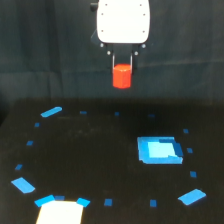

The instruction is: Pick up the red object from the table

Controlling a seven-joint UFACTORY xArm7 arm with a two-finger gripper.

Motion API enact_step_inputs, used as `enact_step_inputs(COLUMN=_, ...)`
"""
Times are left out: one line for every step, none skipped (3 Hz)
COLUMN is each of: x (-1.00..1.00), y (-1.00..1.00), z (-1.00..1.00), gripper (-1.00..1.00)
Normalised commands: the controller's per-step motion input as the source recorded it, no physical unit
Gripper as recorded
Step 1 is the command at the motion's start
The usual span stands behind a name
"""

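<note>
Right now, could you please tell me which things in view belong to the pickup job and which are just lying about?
Job:
- red object, held off the table
- gripper, shut on it
- table

Lying about:
- blue square
- blue tape marks
- blue patches
- white patch at the bottom edge

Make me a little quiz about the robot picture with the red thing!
1. True or false: the red object is lying on the table.
2. What holds the red object? A) the gripper B) the flat blue square C) nothing
3. Fill in: the flat blue square lies toward the exterior view's ____.

Key: 1 false, it hangs above the table. 2 A. 3 right.
</note>
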Motion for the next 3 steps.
enact_step_inputs(x=-0.06, y=0.3, z=0.06, gripper=-1.0)
enact_step_inputs(x=-0.19, y=0.22, z=0.13, gripper=-1.0)
enact_step_inputs(x=-0.19, y=0.18, z=-0.12, gripper=-1.0)
